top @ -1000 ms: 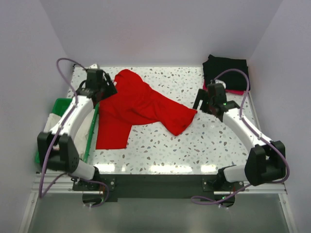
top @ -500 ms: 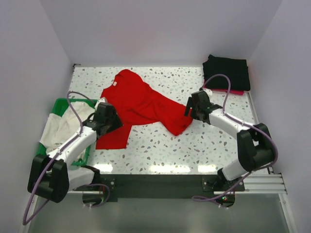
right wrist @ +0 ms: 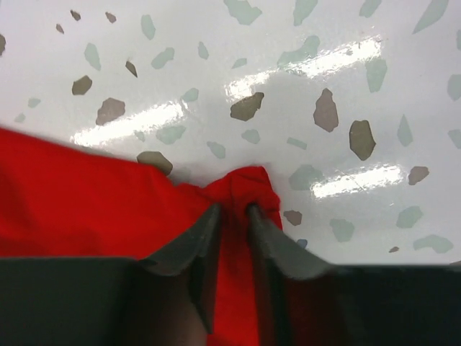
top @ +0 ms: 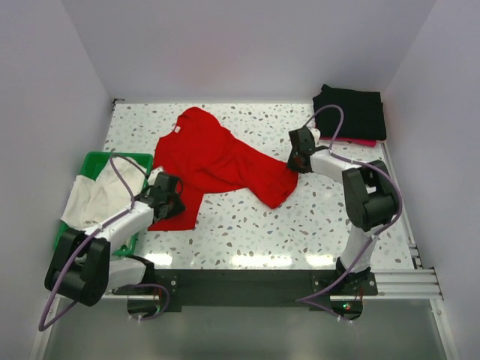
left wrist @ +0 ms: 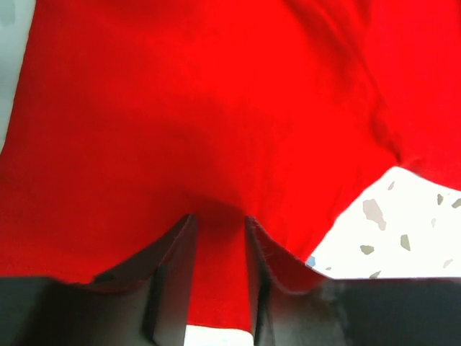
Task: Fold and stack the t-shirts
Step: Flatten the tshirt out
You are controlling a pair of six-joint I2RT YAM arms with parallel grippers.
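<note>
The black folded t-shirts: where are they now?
Top external view: the black folded t-shirts lie in the far right corner of the table, just beyond the right gripper.

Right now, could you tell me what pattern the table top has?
The table top is white with grey-brown speckles, clearest in the right wrist view.

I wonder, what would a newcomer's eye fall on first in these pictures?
The bright red t-shirt sprawled crumpled across the middle of the speckled table, without doubt. The left fingers are closing on its near-left hem and the right fingers are closing on its right-hand corner. After that, the black folded stack at the far right corner and the green basket holding white cloth at the left edge.
</note>
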